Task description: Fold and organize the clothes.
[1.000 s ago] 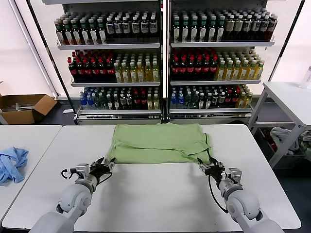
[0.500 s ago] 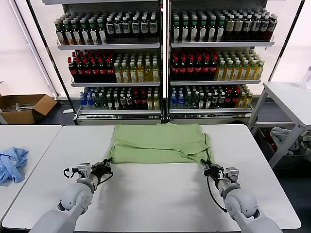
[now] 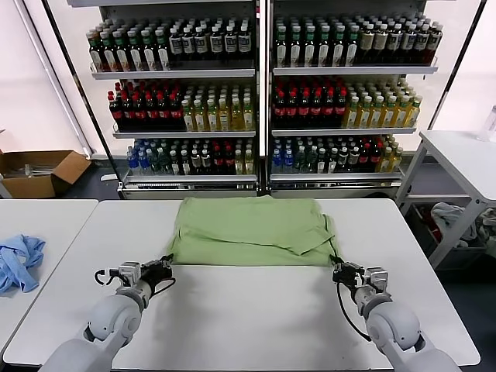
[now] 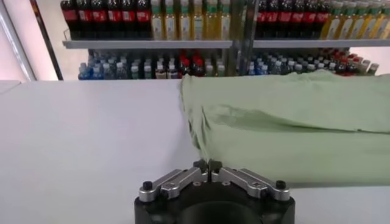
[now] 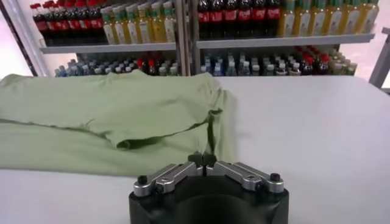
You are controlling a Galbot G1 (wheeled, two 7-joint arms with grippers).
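The clothes are one light green shirt (image 3: 248, 231) lying flat on the white table (image 3: 248, 318), its far part folded over toward me. My left gripper (image 3: 165, 262) is at the shirt's near left corner, shut on the hem. In the left wrist view the fingertips (image 4: 208, 165) meet with the green edge (image 4: 286, 122) running into them. My right gripper (image 3: 338, 267) is shut on the near right corner. In the right wrist view its tips (image 5: 203, 159) pinch the cloth (image 5: 103, 115) where a fold line ends.
A light blue garment (image 3: 17, 263) lies on a separate table to the left, across a narrow gap. Shelves of bottles (image 3: 256, 101) stand behind the table. A cardboard box (image 3: 43, 172) is on the floor at far left, and another white table (image 3: 465, 163) stands at right.
Both grippers went from open to shut on the shirt's near corners. The near hem has been drawn slightly toward me.
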